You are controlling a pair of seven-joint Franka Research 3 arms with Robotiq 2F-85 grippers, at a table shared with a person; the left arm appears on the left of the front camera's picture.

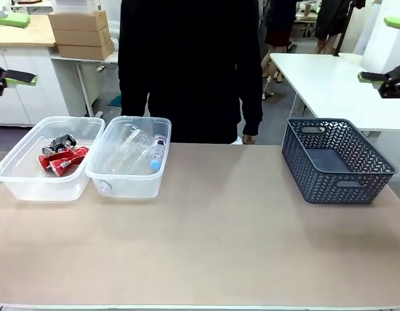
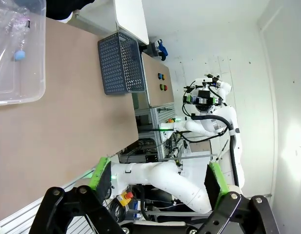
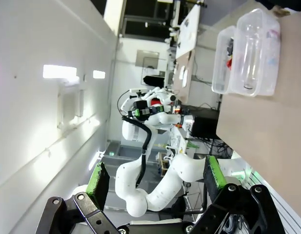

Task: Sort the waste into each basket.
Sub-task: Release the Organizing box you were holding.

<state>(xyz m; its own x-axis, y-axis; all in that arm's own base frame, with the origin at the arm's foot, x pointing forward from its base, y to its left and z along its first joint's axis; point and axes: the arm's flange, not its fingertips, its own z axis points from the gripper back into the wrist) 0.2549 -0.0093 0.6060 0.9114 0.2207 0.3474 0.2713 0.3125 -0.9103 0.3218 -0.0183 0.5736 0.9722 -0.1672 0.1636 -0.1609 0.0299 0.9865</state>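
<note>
Two clear tubs stand side by side at the table's left. Crushed red cans and a dark can lie in the left tub. The right tub holds clear bottles, one with a pink label and blue cap. My left gripper hangs high at the left edge, away from the tubs. In its wrist view the left gripper is open and empty. High at the right edge, my right gripper is also open and empty, as its wrist view shows.
A dark grey lattice basket stands empty at the table's right. A person in black stands at the far side behind the tubs, one hand at the table edge. A white table lies behind the basket.
</note>
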